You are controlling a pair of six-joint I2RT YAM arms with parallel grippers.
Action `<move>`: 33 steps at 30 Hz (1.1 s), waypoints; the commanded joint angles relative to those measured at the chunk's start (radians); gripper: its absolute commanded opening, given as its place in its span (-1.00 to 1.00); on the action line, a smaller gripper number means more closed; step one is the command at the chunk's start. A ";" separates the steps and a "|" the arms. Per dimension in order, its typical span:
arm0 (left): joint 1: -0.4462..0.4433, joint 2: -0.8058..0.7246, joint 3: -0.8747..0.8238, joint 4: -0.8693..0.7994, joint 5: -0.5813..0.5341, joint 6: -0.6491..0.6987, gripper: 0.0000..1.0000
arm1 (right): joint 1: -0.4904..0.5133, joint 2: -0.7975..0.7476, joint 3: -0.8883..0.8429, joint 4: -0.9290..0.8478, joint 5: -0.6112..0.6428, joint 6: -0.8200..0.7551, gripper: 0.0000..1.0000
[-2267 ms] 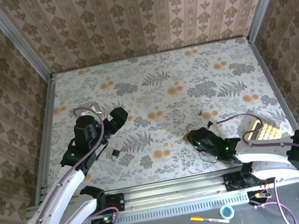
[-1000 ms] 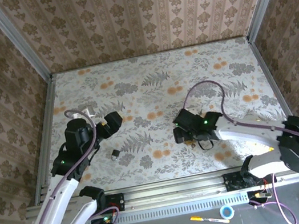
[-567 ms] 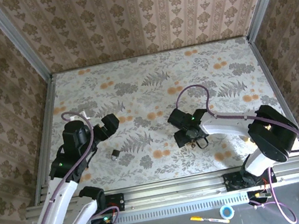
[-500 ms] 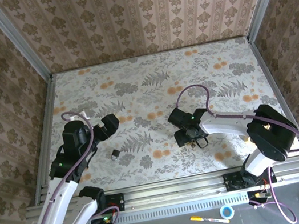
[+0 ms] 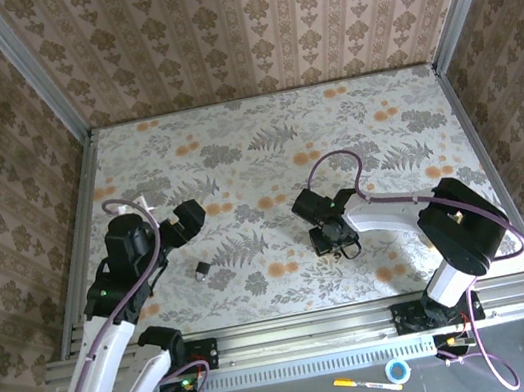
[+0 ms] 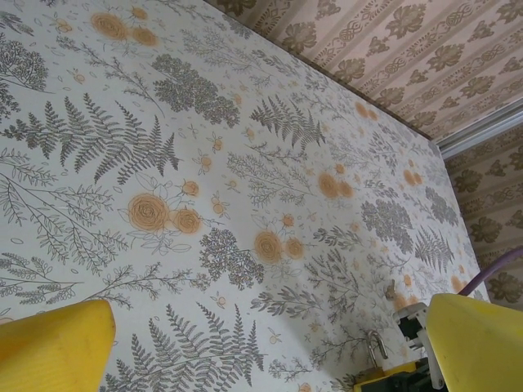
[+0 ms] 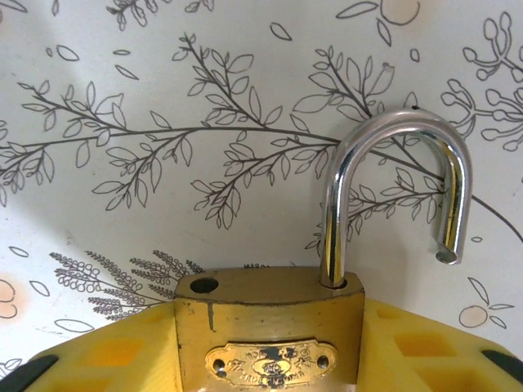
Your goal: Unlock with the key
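Swinging in from the right side of the table [image 5: 350, 119], the right gripper [image 5: 334, 235] is now sitting further toward the middle than in the earliest frame, with its arm stretching out low across the surface. Its jaws, wide a second ago, are now closing in around the padlock [image 7: 270, 327]. The left gripper [image 5: 187, 216] is lying a little further back toward its own side than before. The small dark object [image 5: 200, 268] is staying where it was.

Through the right wrist camera, the yellow fingers [image 7: 114, 355] are closing in on both sides of the brass body, so the padlock is sitting right between them, not yet held. Its shackle [image 7: 392, 131] is pointing straight ahead of the fingertips and lying over the floral tabletop. The shackle is standing raised. One leg is going down into the body, while the other is hanging free off to the gripper's right, clear of the brass. The open hole is showing at the top left corner of the body.

The left gripper is hovering with its jaws spread wide, and its yellow fingers [image 6: 57, 347] are framing the floral tabletop. The small dark object is lying on the table just behind this gripper, toward the arm bases and apart from it. It is too small to tell what it is. The padlock is lying well apart, off to the left gripper's right.
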 commanded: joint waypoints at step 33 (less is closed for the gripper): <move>0.054 -0.055 -0.033 -0.046 0.041 0.029 0.99 | -0.062 0.102 0.209 -0.058 0.004 0.083 0.40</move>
